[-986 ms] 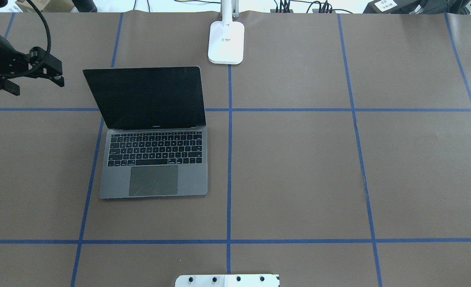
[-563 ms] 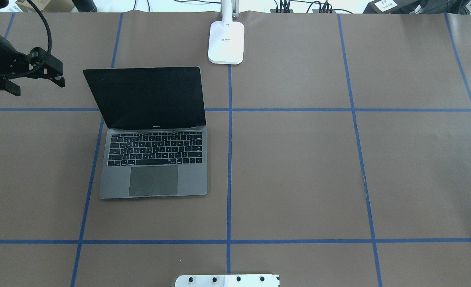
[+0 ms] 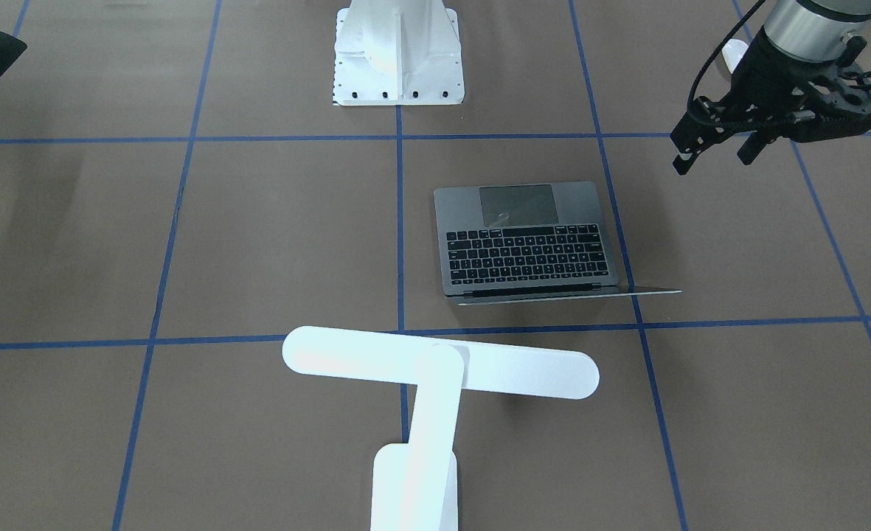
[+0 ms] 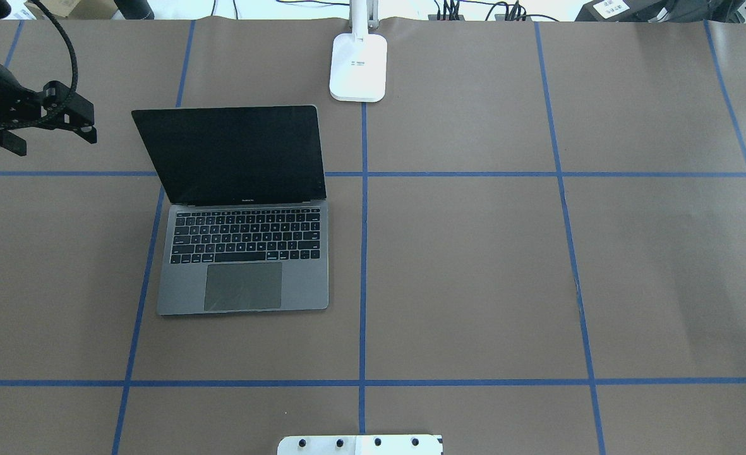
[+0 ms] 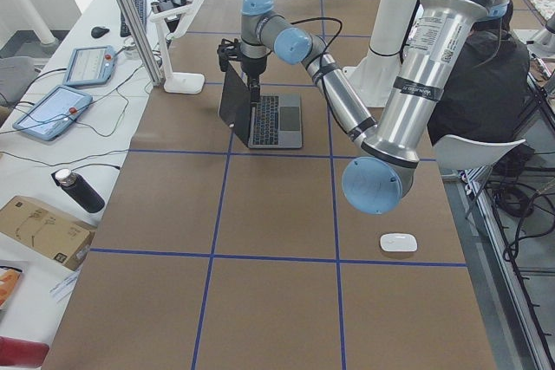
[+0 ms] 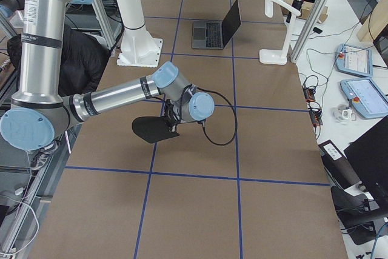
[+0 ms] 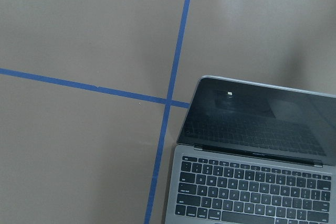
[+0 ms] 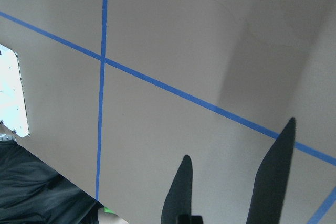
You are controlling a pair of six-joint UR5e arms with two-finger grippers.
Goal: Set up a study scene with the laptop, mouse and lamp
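Note:
The open grey laptop (image 4: pixel 243 253) sits left of the table's middle, screen up; it also shows in the front view (image 3: pixel 527 243) and the left wrist view (image 7: pixel 252 182). The white lamp (image 3: pixel 442 365) stands at the far edge, its base (image 4: pixel 358 66) beyond the laptop's right corner. The white mouse (image 5: pixel 398 242) lies alone on the near left end, by the robot's side. My left gripper (image 4: pixel 55 140) hovers open and empty, left of the laptop screen (image 3: pixel 712 161). My right gripper (image 6: pixel 170 124) holds a flat black mouse pad (image 6: pixel 151 130) above the table's right end.
The white bolted pedestal (image 4: pixel 360 444) stands at the robot's edge, mid table (image 3: pixel 398 59). Blue tape lines grid the brown table. An aluminium post (image 6: pixel 309 22) rises beside the lamp. Tablets and a bottle (image 5: pixel 80 190) lie beyond the far edge.
My left gripper has drifted slightly left, away from the laptop screen. The laptop and lamp have not moved.

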